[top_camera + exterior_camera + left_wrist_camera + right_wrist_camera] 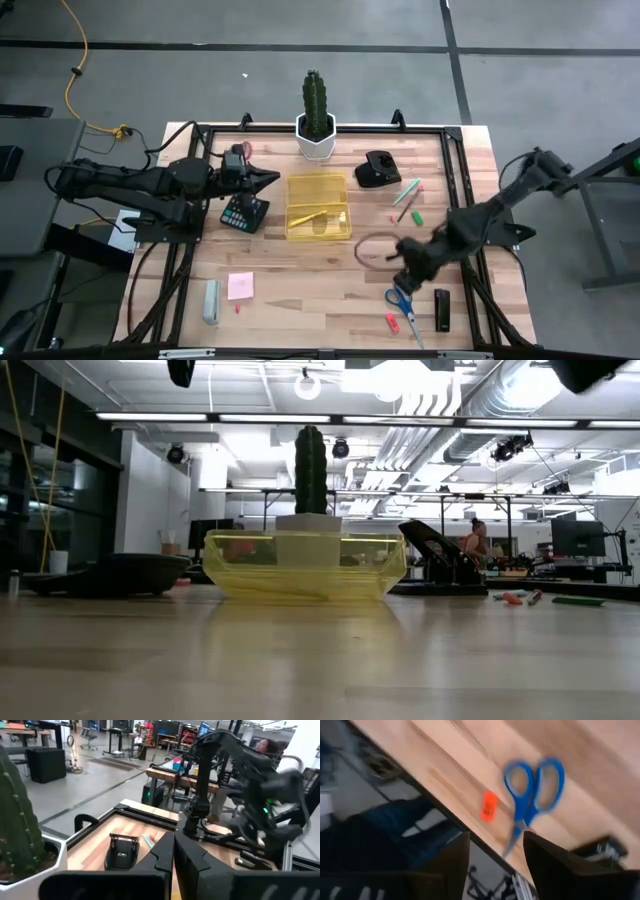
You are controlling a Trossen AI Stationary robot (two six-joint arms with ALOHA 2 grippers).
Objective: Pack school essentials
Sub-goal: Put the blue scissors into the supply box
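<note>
Right end effector (412, 262), fingers apart, hovers over blue-handled scissors (400, 299) at the table's five o'clock; the yellow tray (318, 206) at centre looks nearly empty, so packing has barely begun. Left end effector (268, 180) waits closed.

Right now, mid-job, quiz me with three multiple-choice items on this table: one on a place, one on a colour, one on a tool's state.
1. Where is the cactus?
A. Inside the yellow bin
B. On the table behind the yellow bin, at the far edge
C. Beside the pink sticky-note pad

2. What colour are the handles of the scissors under the right tool?
A. Blue
B. Yellow
C. Black

3. How is the right tool?
A. Shut on the scissors
B. Open, holding nothing
C. Shut on the red piece

Answers:
1 B: the high view shows the pot past the yellow bin.
2 A: the right wrist view shows blue loops.
3 B: its fingers stand apart, with the scissors and the red piece lying on the table.
</note>
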